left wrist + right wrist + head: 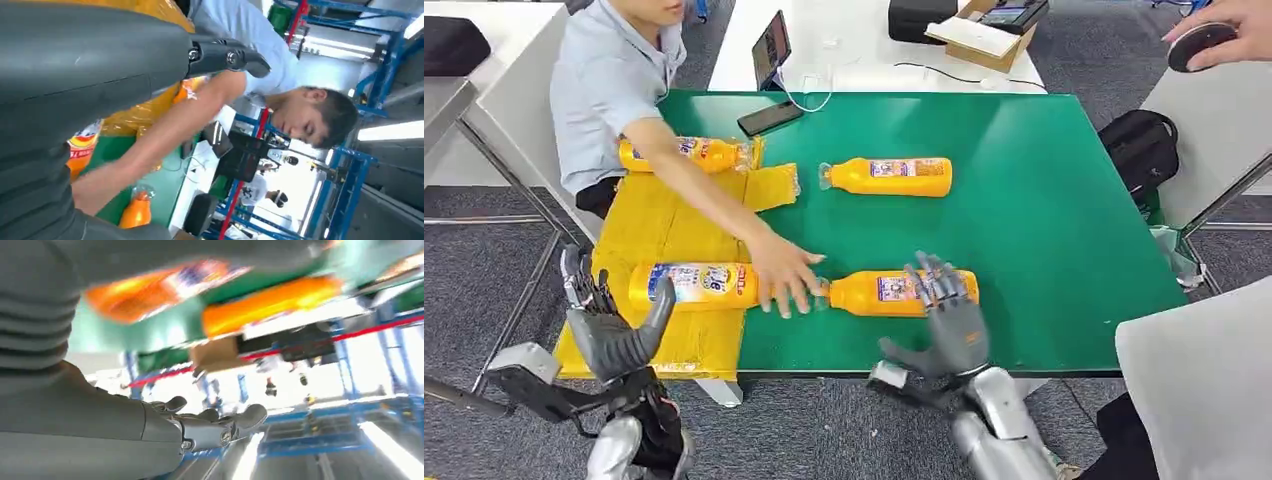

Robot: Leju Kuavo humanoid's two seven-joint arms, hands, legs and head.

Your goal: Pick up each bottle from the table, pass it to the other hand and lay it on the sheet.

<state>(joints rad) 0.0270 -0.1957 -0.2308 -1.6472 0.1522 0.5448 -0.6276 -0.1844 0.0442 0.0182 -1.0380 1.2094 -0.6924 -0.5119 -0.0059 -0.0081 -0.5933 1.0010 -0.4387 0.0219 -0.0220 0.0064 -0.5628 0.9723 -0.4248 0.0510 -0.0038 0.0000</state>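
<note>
On my left, the left hand hangs off the near-left corner of the green table, fingers spread and holding nothing, just beside the yellow sheet. Two bottles lie on that sheet: one far, one near. A person's hand reaches across from the far left and rests where the near bottle's cap meets the next bottle, which lies on bare green. My right hand is over that bottle's right end, fingers apart; I cannot tell whether it touches. A fourth bottle lies further back, mid-table.
</note>
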